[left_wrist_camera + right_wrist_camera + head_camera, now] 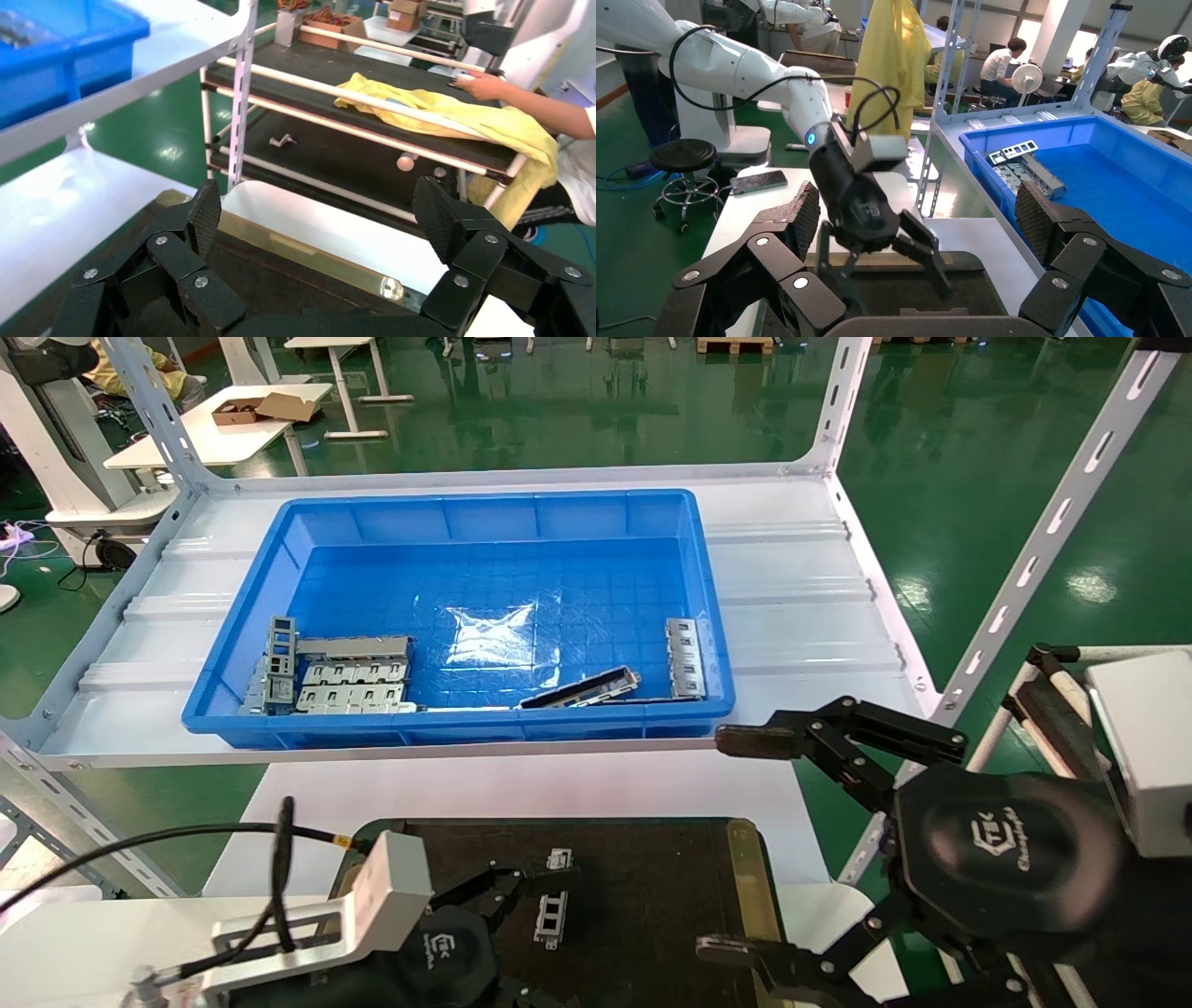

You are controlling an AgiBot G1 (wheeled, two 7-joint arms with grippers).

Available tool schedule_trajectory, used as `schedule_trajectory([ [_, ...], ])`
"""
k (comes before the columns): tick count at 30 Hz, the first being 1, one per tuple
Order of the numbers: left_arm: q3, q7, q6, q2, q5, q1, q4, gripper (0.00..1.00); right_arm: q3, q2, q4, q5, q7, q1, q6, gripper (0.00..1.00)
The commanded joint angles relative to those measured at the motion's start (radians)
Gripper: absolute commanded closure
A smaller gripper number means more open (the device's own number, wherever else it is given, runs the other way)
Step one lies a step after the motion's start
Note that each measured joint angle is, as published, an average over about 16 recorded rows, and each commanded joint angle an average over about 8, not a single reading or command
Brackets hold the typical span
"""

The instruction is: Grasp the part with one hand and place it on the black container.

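The largest thing we see is the white metal shelf (801, 607), and on it sits the blue bin (466, 617), holding a cluster of silver stamped pieces (335, 677) at its near-left corner, a dark channel piece (582, 688) near the middle front and another silver housing (685, 658) by its right wall. Below the shelf, on a white table (521, 794), lies the black container (652, 887), a flat dark tray with a brass-coloured strip (745, 877) along its right edge.

Our right gripper (736, 845) hangs beyond the tray's right edge, its fingers spread wide and holding nothing. Its round black body carries a white logo whose lettering we cannot read for certain. Our left gripper (535, 905) sits low over the tray's near-left part, a white box (391, 887) mounted above it, its fingers also wide apart.

The part (551, 913) lies on the tray's dark surface at the left gripper's fingertips; whether they touch it we cannot tell. One finger hides the part's middle, and its far end shows just beyond.

Only the right wrist view shows the left gripper (891, 256) from the front, with a blue ring light (811, 137) on its white arm. Only the left wrist view shows a yellow cloth (457, 112) on a dark rack.
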Motion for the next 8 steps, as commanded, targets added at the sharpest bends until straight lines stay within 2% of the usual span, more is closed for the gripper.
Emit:
schedule_trajectory([
  [1,-0.009,0.014,0.029,-0.011,-0.009,-0.007,-0.001,0.0,0.0,0.0,0.0,0.0,0.0,0.0,0.0,0.0],
  [8,-0.019,0.021,0.06,-0.026,-0.024,-0.012,-0.001,0.0,0.0,0.0,0.0,0.0,0.0,0.0,0.0,0.0],
])
